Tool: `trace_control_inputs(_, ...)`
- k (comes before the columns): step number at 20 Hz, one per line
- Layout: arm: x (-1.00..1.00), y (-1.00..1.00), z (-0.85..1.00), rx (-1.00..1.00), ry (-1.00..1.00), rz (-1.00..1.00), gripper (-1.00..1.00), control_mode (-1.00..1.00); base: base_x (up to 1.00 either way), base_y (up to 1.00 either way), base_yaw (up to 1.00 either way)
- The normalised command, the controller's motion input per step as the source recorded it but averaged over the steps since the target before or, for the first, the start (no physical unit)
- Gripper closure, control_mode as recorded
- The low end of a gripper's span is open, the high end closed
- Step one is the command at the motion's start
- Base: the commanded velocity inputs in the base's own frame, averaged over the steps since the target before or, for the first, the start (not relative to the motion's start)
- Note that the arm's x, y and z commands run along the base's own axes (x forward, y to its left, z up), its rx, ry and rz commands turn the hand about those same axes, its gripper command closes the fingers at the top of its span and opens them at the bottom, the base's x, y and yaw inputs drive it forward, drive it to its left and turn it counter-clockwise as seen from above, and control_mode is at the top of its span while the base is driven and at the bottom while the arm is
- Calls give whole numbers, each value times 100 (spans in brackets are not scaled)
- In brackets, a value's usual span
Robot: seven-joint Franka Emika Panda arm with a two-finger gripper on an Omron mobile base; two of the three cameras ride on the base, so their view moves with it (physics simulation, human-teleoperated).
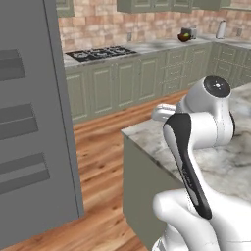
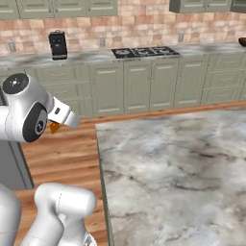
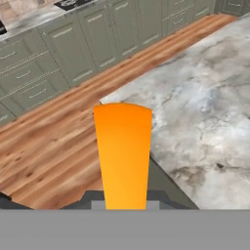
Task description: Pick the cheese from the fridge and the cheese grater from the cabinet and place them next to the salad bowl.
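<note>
Marble island counter beyond — claw clamps the cheese, wedge lengthwise away from the hand

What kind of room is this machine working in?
It looks like a home kitchen, computer-rendered: a gas cooktop set in a counter over sage-green cabinets, a brick backsplash, and a marble-topped island on a wooden floor.

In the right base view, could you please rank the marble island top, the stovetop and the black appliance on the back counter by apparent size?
1. Marble island top, though nearest the camera.
2. Stovetop.
3. Black appliance.
</note>
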Motion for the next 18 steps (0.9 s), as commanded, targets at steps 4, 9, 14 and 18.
trace_control_inputs(4,0,0,0,0,0,0,100,100,60,-23,8)
trace_control_inputs(9,0,0,0,0,0,0,100,100,65,-20,10)
trace_control_inputs(14,0,0,0,0,0,0,100,100,72,-13,31)
trace_control_inputs(18,0,0,0,0,0,0,100,100,57,-14,23)
